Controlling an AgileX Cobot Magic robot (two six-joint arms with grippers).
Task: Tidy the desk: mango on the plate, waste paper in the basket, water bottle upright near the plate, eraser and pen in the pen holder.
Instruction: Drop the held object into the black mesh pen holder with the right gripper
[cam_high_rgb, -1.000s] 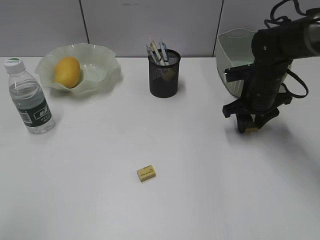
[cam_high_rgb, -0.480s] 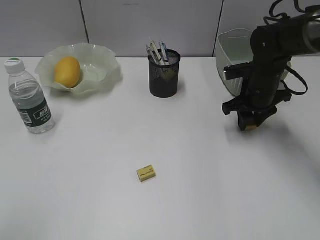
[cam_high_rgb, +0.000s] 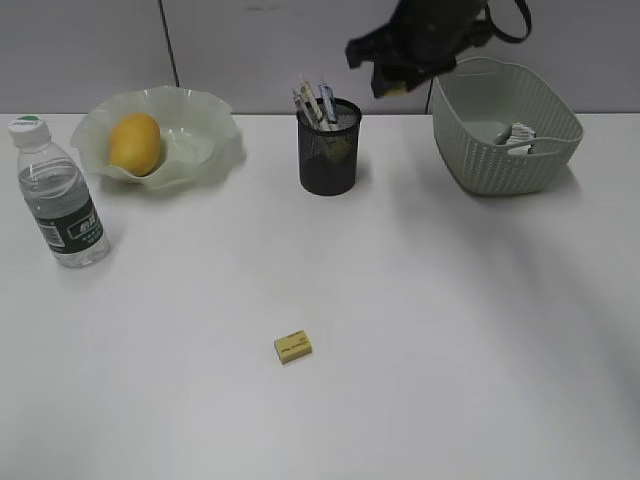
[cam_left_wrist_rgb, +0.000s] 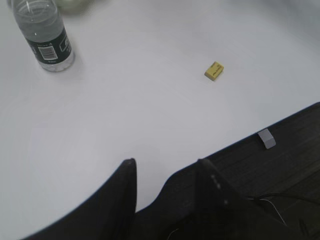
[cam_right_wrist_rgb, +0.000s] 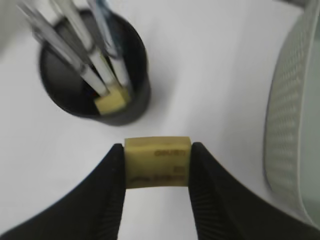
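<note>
Since the earlier frame the right hand (cam_right_wrist_rgb: 157, 161) has risen from the white flat surface (cam_high_rgb: 420, 330) beside the pale sage-green woven-look oval plastic basket (cam_high_rgb: 505, 145) and now hangs in the air between that basket and the black wire-mesh cylindrical pen holder (cam_high_rgb: 329, 146), pinching a small yellow rectangular eraser (cam_right_wrist_rgb: 157, 161) between its fingers. Several pens (cam_high_rgb: 314, 103) and another yellow eraser (cam_right_wrist_rgb: 111, 102) are in the holder. A crumpled white paper ball (cam_high_rgb: 518, 135) lies in the basket. One smooth yellow-orange mango (cam_high_rgb: 134, 143) rests in the pale green wavy-rimmed plate (cam_high_rgb: 205, 130). A clear plastic water bottle with dark green label (cam_high_rgb: 58, 195) stands upright near the plate. A further yellow eraser (cam_high_rgb: 292, 346) lies on the surface. The left hand (cam_left_wrist_rgb: 165, 172) hangs spread, holding nothing.
</note>
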